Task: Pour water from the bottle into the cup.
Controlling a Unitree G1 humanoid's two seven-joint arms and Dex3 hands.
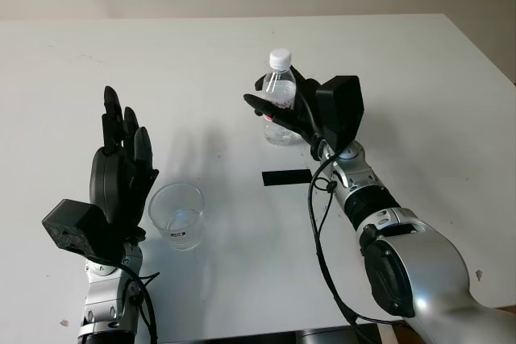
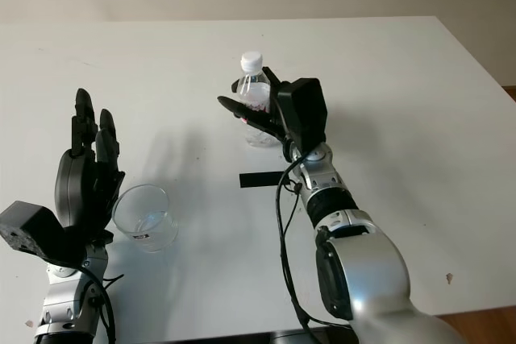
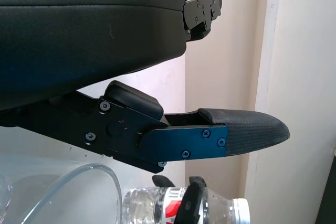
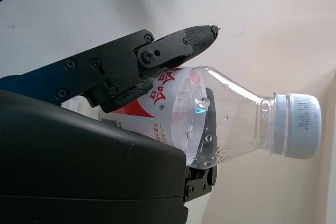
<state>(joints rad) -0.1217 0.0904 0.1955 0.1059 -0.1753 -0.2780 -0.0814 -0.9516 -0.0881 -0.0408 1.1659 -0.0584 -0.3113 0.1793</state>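
Right hand [image 1: 278,110] wrapped around bottle [image 1: 279,96] standing near table [image 1: 419,78] middle; cap on, middle part hidden by fingers. Left hand [image 1: 121,167] open, raised beside cup [image 1: 177,215] toward near edge.

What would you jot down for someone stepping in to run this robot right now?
Right hand: fingers wrapped round the bottle, upright on the table, white cap still on.
Left hand: open, raised just beside the cup.
Cup: clear, standing upright near the front; no water visible in it.
Done: bottle grasped.
Left: the cap appears to need removing, then carry the bottle to the cup, tilt, pour.
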